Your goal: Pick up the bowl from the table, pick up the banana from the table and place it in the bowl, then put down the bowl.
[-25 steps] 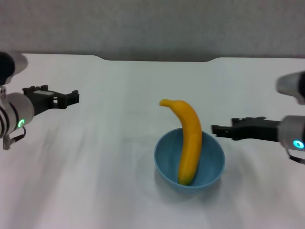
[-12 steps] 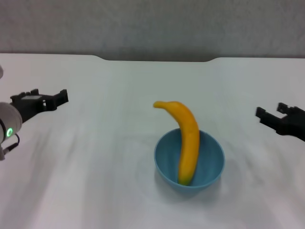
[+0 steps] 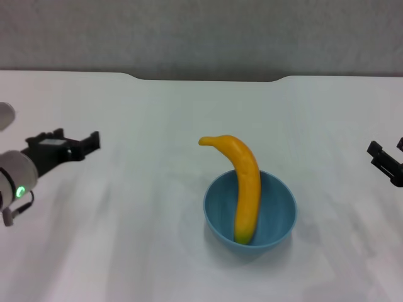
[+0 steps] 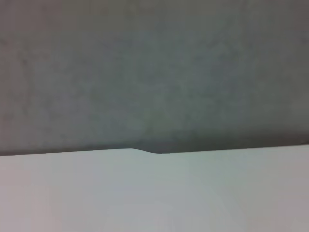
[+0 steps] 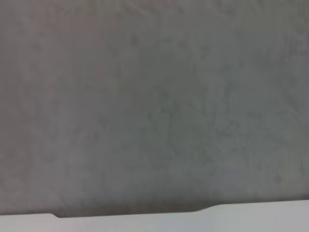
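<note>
Over on the left, the left gripper (image 3: pixel 88 139) hangs above the white desk (image 3: pixel 138 239), well apart from everything else; its jaws stand apart and hold nothing. Near the middle of the desk sits the light-blue bowl (image 3: pixel 277 217), upright on the surface. The banana (image 3: pixel 244 182) rests inside it, one end down at the bowl's bottom (the near side), the body leaning over the far rim with its curved tip poking out toward the left. At the far right edge, the right gripper (image 3: pixel 387 158) is only partly in sight, also above the desk and well clear of the bowl; its jaws look spread and empty. Both wrist cameras show just the desk's far edge (image 4: pixel 145 193) and a grey wall (image 5: pixel 154 96).
</note>
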{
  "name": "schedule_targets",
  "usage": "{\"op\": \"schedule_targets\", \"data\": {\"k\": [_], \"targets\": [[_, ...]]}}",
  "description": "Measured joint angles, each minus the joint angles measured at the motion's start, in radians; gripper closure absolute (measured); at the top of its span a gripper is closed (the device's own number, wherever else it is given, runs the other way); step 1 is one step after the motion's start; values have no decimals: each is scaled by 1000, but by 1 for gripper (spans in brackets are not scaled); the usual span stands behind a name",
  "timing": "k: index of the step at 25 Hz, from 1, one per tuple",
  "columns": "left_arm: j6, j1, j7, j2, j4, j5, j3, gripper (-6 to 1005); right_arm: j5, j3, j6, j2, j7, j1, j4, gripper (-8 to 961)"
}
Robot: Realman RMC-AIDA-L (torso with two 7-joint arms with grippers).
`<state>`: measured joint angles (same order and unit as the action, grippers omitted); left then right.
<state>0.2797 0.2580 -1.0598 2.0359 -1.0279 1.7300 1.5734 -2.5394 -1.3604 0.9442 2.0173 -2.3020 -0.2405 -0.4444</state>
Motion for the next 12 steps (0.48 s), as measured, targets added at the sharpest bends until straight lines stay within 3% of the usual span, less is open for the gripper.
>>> {"op": "schedule_targets", "data": {"k": [6,12], "targets": [[23,-24,-313,0,10,-309,-57,185,-6,22,60,1,-14,-4,47,183],[165,-48,-521,-2,41,-571,-13,185,-30,72,252,3,-28,0,117,183]]}}
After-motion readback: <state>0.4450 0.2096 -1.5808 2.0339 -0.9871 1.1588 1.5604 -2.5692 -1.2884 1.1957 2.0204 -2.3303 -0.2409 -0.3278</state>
